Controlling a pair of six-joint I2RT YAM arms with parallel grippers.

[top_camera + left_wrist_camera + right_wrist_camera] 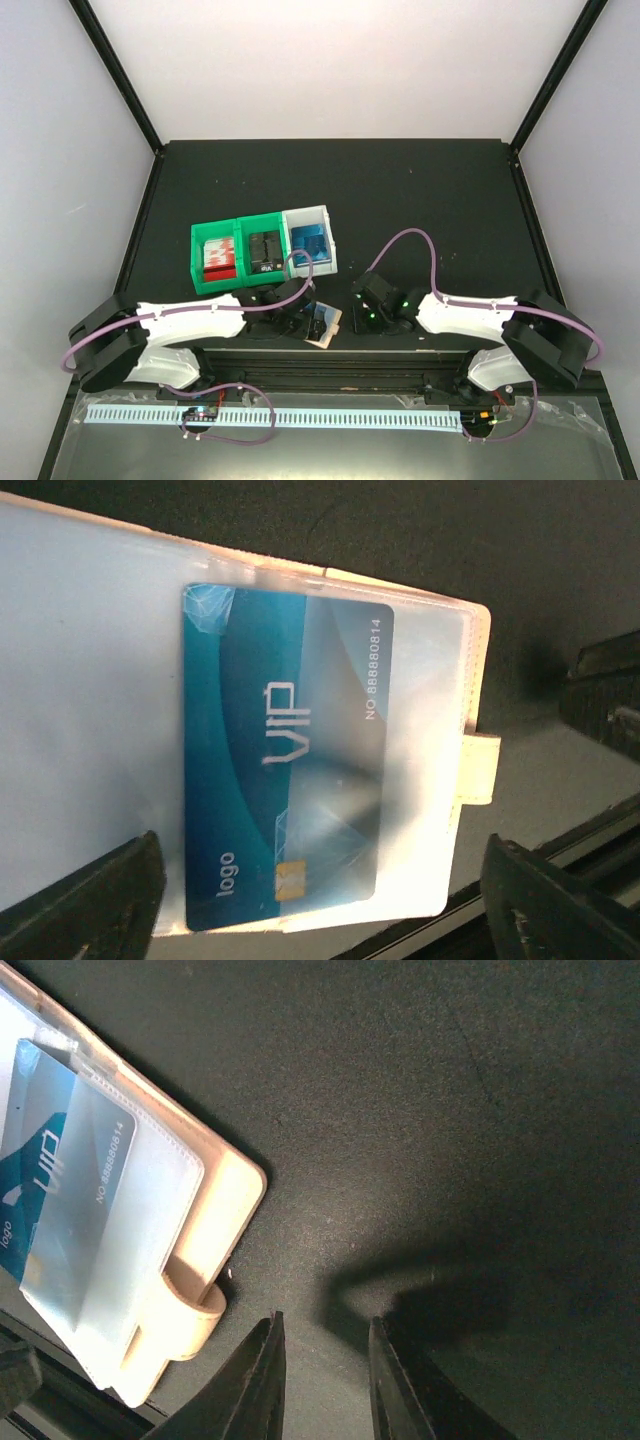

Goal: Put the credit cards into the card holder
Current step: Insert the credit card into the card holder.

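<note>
**A:** How will the credit cards handle?

**B:** Light, stiff and slick, I'd judge. Lying flat they're hard to pinch, so take one by its long edges. The card holder lies open at the middle of the tabletop's near edge. It looks soft, with a clear sleeve.

**A:** Counts, left to right?

**B:** Two green bins, then one white bin with a blue stack I can't count. There is one holder, with one VIP card tucked under the sleeve.

**A:** The claws?

**B:** The left gripper hangs over that card, fingers spread wide and empty. The right gripper is just right of the holder, narrowly parted, gripping nothing.
</note>
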